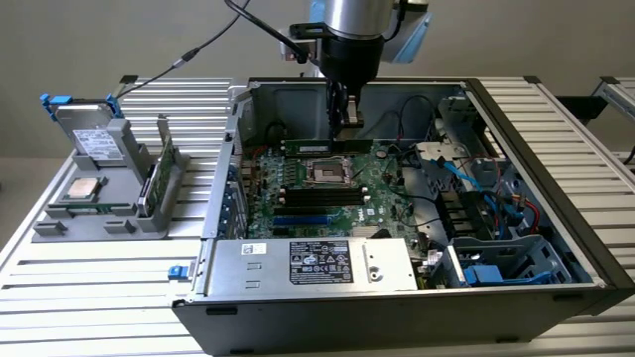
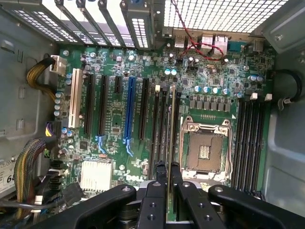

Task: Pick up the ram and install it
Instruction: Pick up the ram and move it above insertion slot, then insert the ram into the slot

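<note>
The ram is gripped between the jaws above the motherboard; it should be kept level and parallel to the memory slots for clean seating.

In the exterior view the arm is cut off by the top edge. Its gripper hides the middle of the ram, which it pinches. The print on the power supply label is too small to read. The computer case runs past the bottom edge. In the wrist view the ram's near end is hidden between the fingers.
</note>
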`<state>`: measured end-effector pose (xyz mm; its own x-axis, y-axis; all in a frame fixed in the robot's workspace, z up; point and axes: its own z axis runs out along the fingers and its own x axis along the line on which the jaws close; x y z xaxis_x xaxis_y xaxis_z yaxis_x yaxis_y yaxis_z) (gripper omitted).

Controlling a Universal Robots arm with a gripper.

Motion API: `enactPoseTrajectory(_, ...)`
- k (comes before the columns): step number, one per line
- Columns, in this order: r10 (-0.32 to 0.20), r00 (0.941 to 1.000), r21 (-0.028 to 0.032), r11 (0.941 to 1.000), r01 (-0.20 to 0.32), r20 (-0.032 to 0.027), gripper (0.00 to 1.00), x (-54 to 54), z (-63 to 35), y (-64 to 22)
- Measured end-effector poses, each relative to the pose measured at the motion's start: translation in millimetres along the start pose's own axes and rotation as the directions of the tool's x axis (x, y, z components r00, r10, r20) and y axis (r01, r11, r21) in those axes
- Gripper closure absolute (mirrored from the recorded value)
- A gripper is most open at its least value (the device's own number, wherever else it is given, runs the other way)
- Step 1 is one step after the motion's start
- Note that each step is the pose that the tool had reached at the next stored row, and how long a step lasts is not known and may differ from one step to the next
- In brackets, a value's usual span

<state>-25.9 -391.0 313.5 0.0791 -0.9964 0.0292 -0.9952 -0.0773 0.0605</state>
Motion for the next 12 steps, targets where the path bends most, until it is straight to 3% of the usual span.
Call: enactPoseTrajectory(12, 0.000, 1.0000, 0.0000, 1.0000, 0.000, 0.0001, 0.86, 0.0, 0.0, 0.0)
